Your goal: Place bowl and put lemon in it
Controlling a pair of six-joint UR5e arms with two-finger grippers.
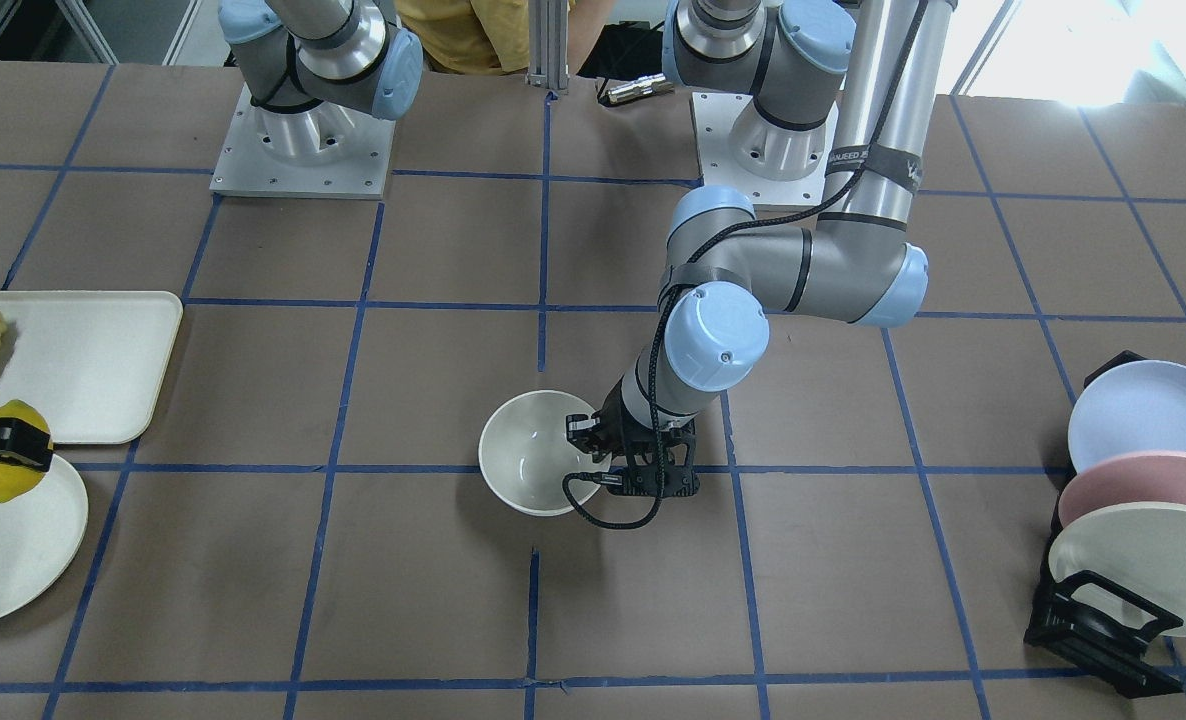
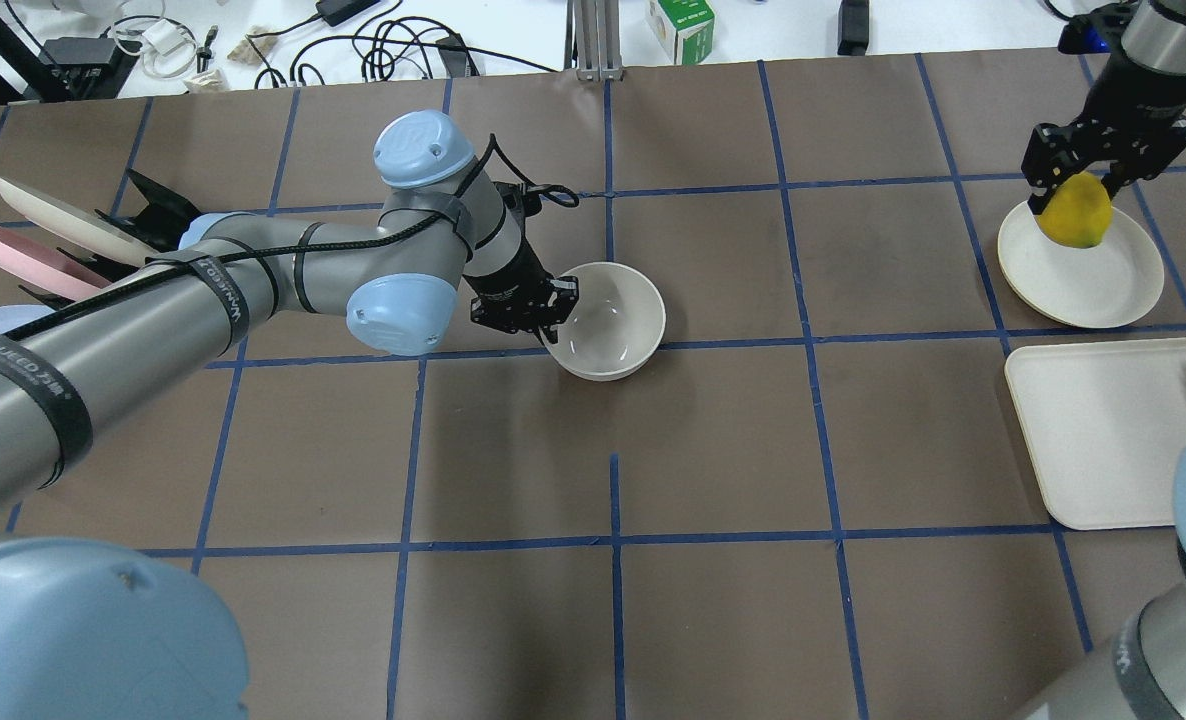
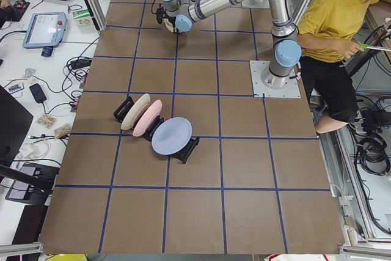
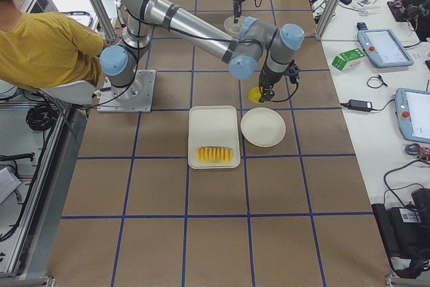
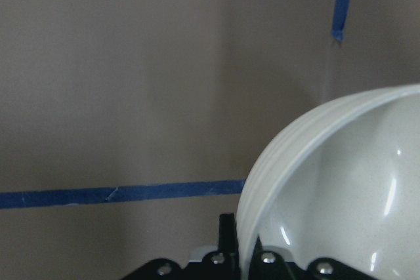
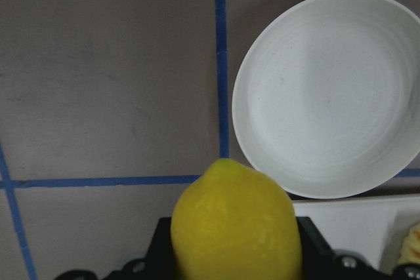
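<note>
While the left gripper (image 2: 553, 318) pinches the bowl's (image 2: 615, 325) rim, 1 finger inside and 1 outside, the bowl sits near the middle of the surface (image 2: 713, 600). Open brown squares stretch from it toward every edge. Well apart, the right gripper (image 2: 1078, 195) is clamped on the lemon (image 2: 1075, 226), raised over the edge of the round plate (image 2: 1093, 285), which lies just beside the tray (image 2: 1103, 440). A rack of 3 plates (image 1: 1133, 500) stands at the opposite end.
</note>
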